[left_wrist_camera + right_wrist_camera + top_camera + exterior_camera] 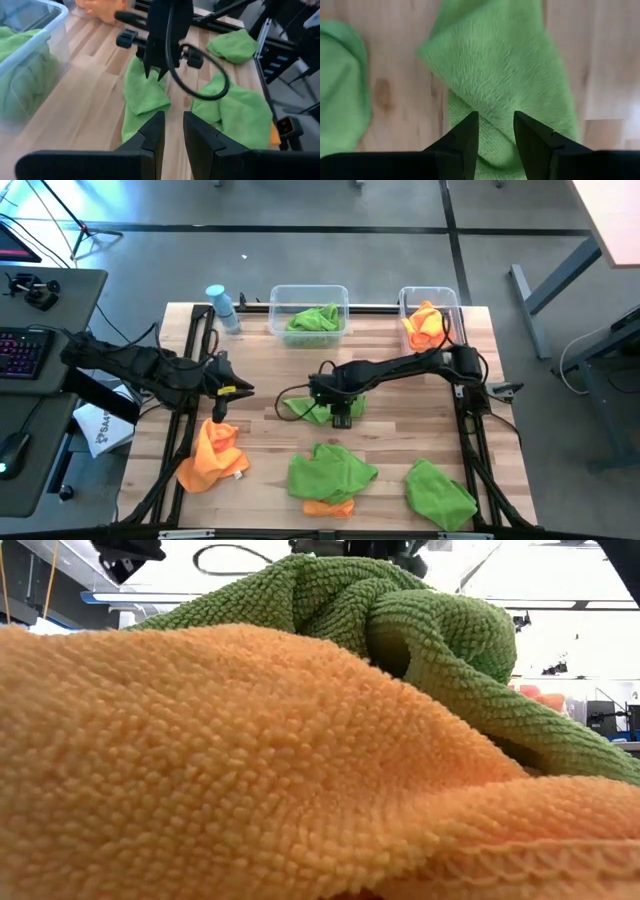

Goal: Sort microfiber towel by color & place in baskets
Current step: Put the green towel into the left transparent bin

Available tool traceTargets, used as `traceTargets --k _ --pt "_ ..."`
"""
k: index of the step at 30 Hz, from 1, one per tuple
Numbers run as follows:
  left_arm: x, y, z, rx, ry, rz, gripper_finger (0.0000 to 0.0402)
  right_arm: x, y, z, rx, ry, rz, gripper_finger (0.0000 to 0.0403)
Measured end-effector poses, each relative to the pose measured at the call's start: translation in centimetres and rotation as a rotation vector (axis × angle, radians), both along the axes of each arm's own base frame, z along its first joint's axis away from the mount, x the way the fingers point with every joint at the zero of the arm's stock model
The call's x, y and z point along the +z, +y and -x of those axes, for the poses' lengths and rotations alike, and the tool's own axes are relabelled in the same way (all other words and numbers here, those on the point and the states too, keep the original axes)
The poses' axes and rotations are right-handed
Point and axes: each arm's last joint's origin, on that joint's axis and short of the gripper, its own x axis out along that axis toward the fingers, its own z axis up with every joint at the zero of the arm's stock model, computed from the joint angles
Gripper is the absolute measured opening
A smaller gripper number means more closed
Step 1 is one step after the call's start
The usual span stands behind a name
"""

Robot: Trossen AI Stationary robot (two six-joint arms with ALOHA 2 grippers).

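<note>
A crumpled green towel (310,412) (505,65) lies on the wooden table's middle. My right gripper (338,410) (495,122) points down just above it, open, with nothing between its fingers. Toward the left edge my left gripper (240,390) (174,135) hangs in the air, open and holding nothing, over an orange towel (212,455). At the far edge stand the baskets: the wider one (308,292) holds a green towel, the narrower one (432,292) an orange towel.
Near the front edge lie a green towel (330,470) on top of an orange one (328,505), and another green towel (440,492) at the right. A light-blue bottle (222,308) stands at the far left. Towels (250,770) fill the low view.
</note>
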Motion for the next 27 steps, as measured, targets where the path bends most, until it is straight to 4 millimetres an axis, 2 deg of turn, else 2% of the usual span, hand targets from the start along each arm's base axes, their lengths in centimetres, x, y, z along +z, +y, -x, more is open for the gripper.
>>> traceTargets --k 6,17,20,23,27 --pt "-0.7 0.2 1.0 0.009 -0.030 0.026 0.0057 -2.7 0.0 0.7 0.000 0.022 0.001 0.0119" --pt "-0.5 0.4 1.5 0.041 -0.059 0.006 0.0057 -5.9 -0.1 1.8 -0.037 -0.048 0.016 0.0112" --pt "-0.5 0.4 1.5 0.042 -0.059 0.006 0.0057 -5.9 -0.2 1.9 -0.041 -0.024 0.019 0.0078" --pt "-0.5 0.4 1.5 0.042 -0.059 0.005 0.0057 -5.0 -0.1 1.6 -0.068 0.002 0.015 0.0021" --pt "-0.5 0.4 1.5 0.042 -0.058 0.004 0.0057 -3.2 -0.3 1.0 -0.083 0.058 0.052 0.0016"
